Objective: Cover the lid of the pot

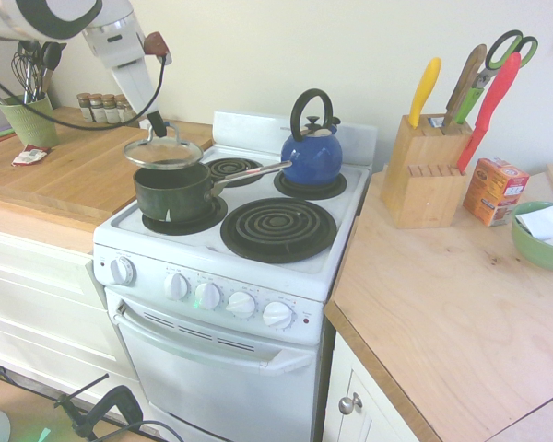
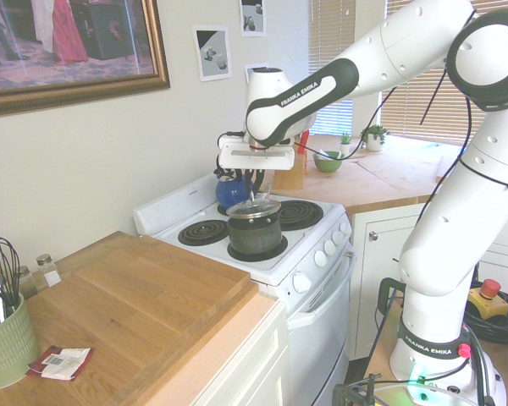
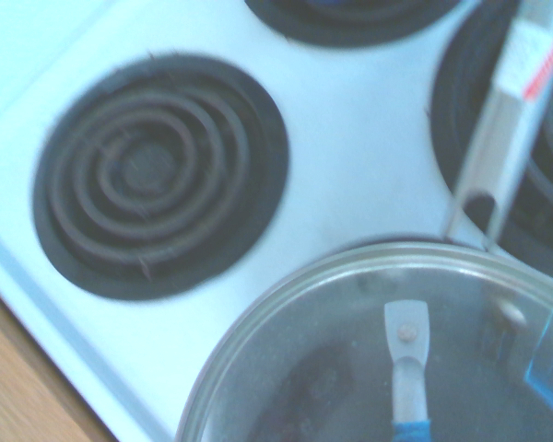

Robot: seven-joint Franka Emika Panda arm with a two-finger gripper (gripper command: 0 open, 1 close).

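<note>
The gripper (image 1: 157,129) is clamping the lid (image 1: 162,152) just above the pot (image 1: 173,191) at the stove's (image 1: 350,207) front-left burner.

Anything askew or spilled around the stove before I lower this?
No spills or damage visible. The lid hangs in the gripper, slightly tilted and apparently offset from the pot toward the wooden counter.

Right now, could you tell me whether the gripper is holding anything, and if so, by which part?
Yes: the gripper is shut on the lid, gripping it by the central knob on top, with the lid hanging just above the pot.
</note>
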